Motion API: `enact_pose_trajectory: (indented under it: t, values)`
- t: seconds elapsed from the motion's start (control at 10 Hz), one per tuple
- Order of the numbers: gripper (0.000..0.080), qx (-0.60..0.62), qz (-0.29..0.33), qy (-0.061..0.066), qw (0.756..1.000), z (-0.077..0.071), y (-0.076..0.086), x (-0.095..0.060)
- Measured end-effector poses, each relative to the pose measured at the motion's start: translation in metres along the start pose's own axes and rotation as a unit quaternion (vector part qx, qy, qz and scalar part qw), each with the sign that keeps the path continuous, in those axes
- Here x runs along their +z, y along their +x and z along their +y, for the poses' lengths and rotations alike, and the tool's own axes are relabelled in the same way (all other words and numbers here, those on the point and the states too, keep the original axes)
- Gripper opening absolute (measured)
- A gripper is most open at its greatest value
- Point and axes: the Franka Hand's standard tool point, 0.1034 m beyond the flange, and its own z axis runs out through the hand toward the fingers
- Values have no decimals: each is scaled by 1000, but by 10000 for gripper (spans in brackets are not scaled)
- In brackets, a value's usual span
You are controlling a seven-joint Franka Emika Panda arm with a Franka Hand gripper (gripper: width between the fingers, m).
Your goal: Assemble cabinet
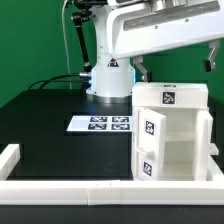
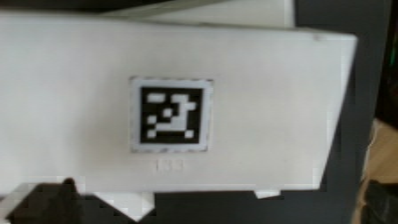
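Exterior view: cabinet (image 1: pixel 170 135) upright on black desk (image 1: pixel 50 130), at that view's right, against front rail (image 1: pixel 100 188). Gripper (image 1: pixel 140 72) just above cabinet; jaws open. Wrist view: tagged cabinet face (image 2: pixel 169 115), blurred.

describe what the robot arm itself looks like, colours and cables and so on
The arm is glossy white with rounded, boxy shells and grey joint seams, rising from a round white base. Black cables run down beside it. Its fingers are dark, seen plainly in the exterior view and blurred in the wrist view. A warning-triangle label shows on the base.

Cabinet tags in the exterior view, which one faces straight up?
None of them; one sits on the cabinet's upper front, the other two lower down, stacked vertically.
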Motion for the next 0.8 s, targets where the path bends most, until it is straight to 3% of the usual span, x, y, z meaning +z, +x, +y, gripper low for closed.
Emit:
enact_pose_trajectory:
  t: [0.2,0.5,0.8]
  values:
    - [797,-112,-5,-9,994,-1,-1,1]
    - [797,-199,-6,-10,980,3,-1,1]
    - [797,-342,-12,-14,939,1,-4,7]
